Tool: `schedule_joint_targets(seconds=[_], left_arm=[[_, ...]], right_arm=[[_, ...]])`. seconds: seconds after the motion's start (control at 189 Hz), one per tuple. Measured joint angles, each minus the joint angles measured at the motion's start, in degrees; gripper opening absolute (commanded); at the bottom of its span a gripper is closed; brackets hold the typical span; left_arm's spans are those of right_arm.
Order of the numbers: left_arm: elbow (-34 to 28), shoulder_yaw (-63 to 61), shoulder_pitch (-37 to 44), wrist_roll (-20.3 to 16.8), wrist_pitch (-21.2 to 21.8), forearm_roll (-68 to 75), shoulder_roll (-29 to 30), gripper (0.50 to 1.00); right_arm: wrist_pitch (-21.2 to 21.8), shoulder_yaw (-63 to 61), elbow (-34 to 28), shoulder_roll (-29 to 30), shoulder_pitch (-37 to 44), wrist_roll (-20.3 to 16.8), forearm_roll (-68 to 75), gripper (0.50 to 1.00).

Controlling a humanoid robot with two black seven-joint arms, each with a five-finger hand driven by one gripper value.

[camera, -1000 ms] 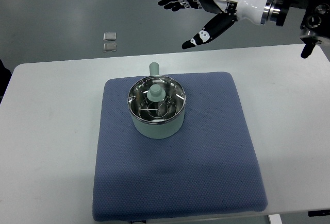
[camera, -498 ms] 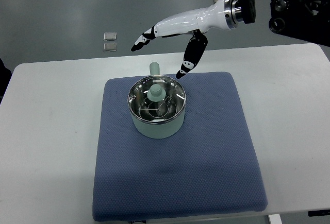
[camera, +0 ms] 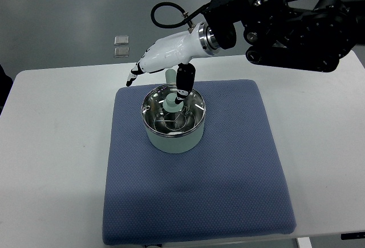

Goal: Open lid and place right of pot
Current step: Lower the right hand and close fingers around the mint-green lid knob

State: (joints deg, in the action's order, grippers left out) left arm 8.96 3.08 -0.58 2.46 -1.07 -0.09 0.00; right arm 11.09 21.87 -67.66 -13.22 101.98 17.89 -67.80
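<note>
Top view, read outward from the robot's side, with the pot as landmark. A white table [camera: 51, 162] carries a blue mat [camera: 199, 196], whose nearest part lies bare on the camera side of the pot. The pale green pot [camera: 173, 128] stands upright a little past the middle of the mat, its round opening facing up. Its glass lid [camera: 174, 111] is seated level on the rim, metal edge matching the pot's rim all round, and a pale green knob [camera: 171, 101] rises from the lid's middle. The pot's stubby handle [camera: 169, 76] projects from the far side of the pot, so the long axis of pot and handle runs straight away from the camera, handle end pointing to the far edge of the table. To the right of the pot the mat is bare.

Above the far rim of the pot hangs the right hand [camera: 165, 57], white with black fingertips, its arm entering from the upper right of the picture. The fingers [camera: 133, 77] are spread and point left past the handle, gripping nothing; the thumb [camera: 182, 85] points down over the lid just right of the knob, and whether it touches cannot be told. Beyond the table, left of the handle's line, two small square objects [camera: 121, 45] lie on the grey floor.
</note>
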Motion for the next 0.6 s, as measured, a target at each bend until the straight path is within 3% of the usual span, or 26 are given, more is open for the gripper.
schedule_joint_targets(seconds=[0.349,0.598], left_arm=[[0.0,0.0,0.0,0.0,0.0,0.0,0.0,1.000],[0.0,0.0,0.0,0.0,0.0,0.0,0.0,1.000]], right_arm=[[-5.3,3.2,4.5,3.6,-2.7,-1.6,-4.3,0.731],[-6.9,3.4,4.6,3.5,-4.6,-1.8,-4.7,0.711]])
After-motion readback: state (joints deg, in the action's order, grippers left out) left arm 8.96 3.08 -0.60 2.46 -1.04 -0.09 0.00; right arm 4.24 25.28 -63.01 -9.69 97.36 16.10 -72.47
